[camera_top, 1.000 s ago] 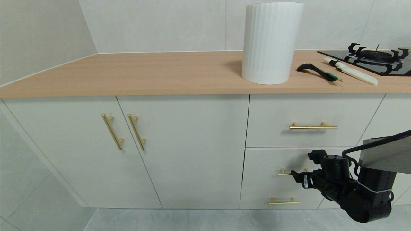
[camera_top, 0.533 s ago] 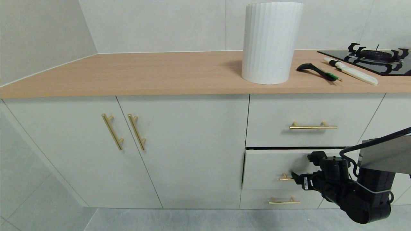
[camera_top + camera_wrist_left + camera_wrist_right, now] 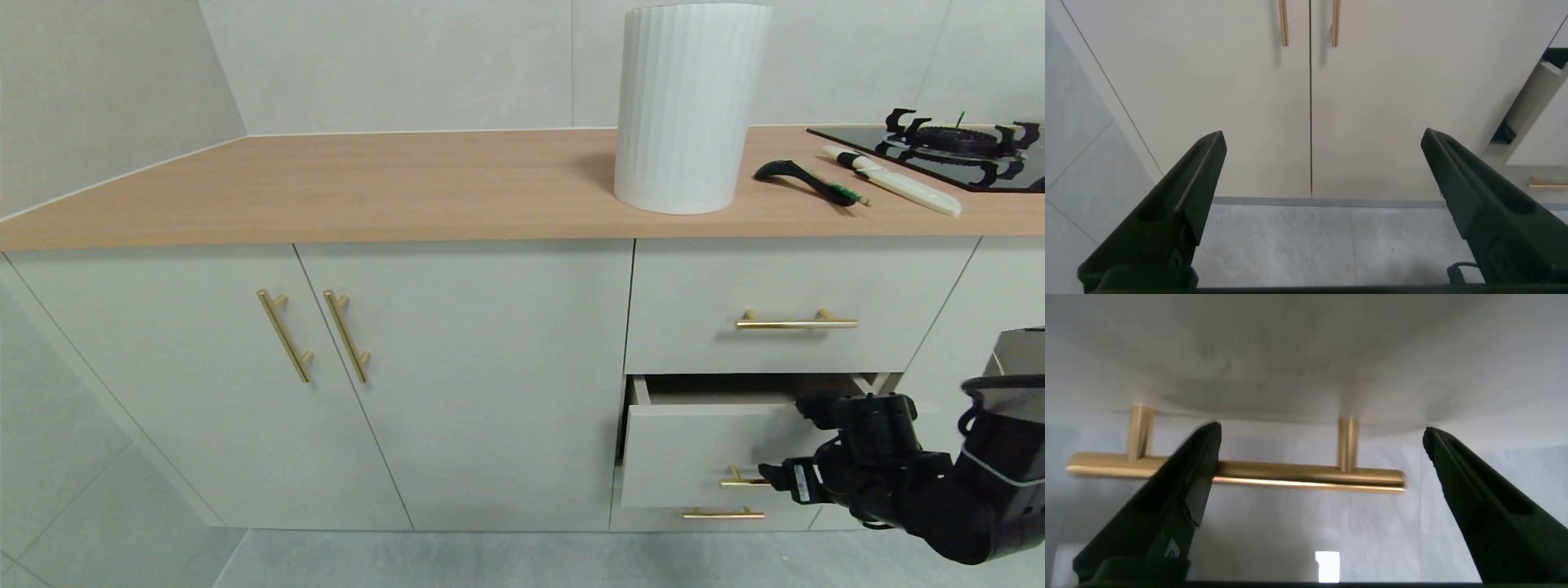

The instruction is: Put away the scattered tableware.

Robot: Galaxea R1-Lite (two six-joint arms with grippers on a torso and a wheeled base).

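On the wooden counter lie a black-handled utensil with a green tip and a white knife, both right of a tall white ribbed container. Below, the middle drawer stands partly pulled out. My right gripper is at its gold handle. In the right wrist view the handle crosses between the spread fingers of that gripper, which do not close on it. My left gripper is open and holds nothing, low in front of the double cabinet doors.
A black gas hob sits at the counter's far right. The top drawer and bottom drawer handle are shut against the cabinet. The double doors with gold handles are closed. Grey tiled floor lies below.
The middle drawer went from shut to partly open, sliding outward with my right gripper at its handle. The right arm drew back.
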